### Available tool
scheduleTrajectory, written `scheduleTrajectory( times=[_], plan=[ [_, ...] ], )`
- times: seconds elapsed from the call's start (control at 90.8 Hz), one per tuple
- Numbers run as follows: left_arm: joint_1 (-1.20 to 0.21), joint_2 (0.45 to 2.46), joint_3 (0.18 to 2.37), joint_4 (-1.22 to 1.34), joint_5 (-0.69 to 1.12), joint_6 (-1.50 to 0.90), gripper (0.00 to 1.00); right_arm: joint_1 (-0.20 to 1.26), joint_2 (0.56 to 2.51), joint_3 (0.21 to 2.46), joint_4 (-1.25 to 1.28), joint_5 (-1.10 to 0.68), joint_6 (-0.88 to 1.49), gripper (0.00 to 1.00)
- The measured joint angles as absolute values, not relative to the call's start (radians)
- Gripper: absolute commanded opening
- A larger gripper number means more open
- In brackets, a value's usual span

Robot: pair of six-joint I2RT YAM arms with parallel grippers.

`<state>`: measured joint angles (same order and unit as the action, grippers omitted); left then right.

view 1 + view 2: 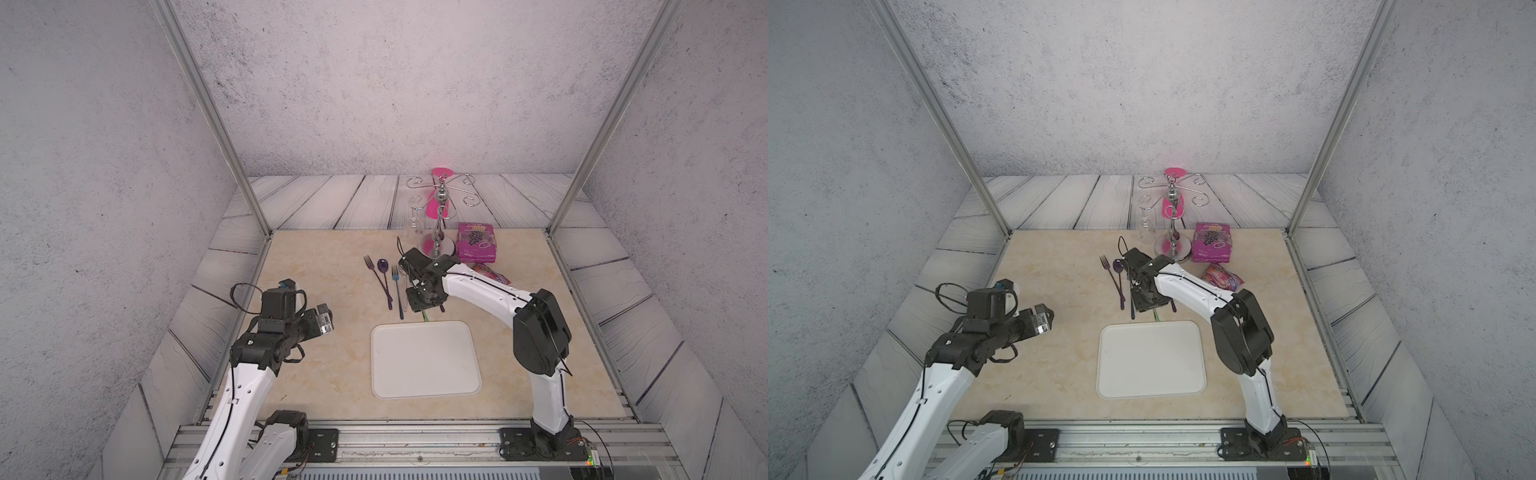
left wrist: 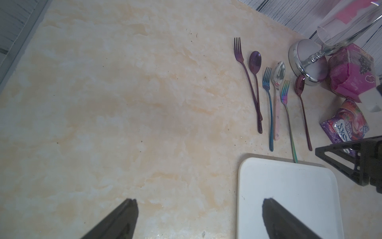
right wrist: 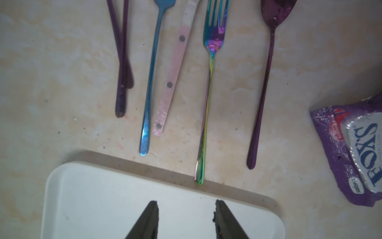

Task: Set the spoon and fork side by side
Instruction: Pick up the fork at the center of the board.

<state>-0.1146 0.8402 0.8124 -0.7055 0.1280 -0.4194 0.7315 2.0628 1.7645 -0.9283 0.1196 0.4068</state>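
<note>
Starting at the right gripper (image 3: 186,204): got its fingers (image 3: 147,223) parted partway with nothing between them, hanging over the tray (image 3: 124,175) just inside its far rim. Can't call anything held.

Just past the tips, can see the rainbow fork (image 3: 208,87) flat on the table (image 3: 62,72), handle end right up at the tray rim, tines pointing away. Next over, toward the candy bag (image 3: 355,153), found the dark spoon (image 3: 266,72). Flat too, roughly parallel, bowl pointing the same way, but with a clear gap and sitting a bit further from the tray. Reckon on those two as the pair in hand. Probably near done, just loose.

To tidy it:
- Go for the spoon handle around mid-length, not the bowl.
- Turn the wrist to straddle the handle crosswise, drop straight down to the table, close slow.
- Thin and slick by the look of it, so expect slipping. Maybe just push it sideways instead of lifting.
- Stop short of bumping the fork.
- Mind the bag near the spoon's handle end, and the tray rim by the fork's.
- Leave the blue fork (image 3: 152,72) and pink spoon (image 3: 173,68) on the far side alone.

Left gripper (image 2: 199,201): spread wide, empty, well off to the side. Leave it out of this.
</note>
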Motion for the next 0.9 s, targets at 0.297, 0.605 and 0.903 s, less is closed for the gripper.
scheduleTrajectory(
  times=[0.297,0.605,0.903],
  plan=[
    [-0.115,0.841,0.812,-0.705,0.129,-0.419,0.99,0.643,2.307,2.079,-1.098,0.027,0.263,0.41],
    [-0.115,0.852,0.812,-0.699,0.141,-0.419,0.99,0.618,2.452,2.260,-1.179,-0.038,0.222,0.37],
    [-0.115,0.852,0.812,-0.699,0.145,-0.419,0.99,0.617,2.568,2.396,-1.200,-0.049,0.224,0.35]
  ],
)
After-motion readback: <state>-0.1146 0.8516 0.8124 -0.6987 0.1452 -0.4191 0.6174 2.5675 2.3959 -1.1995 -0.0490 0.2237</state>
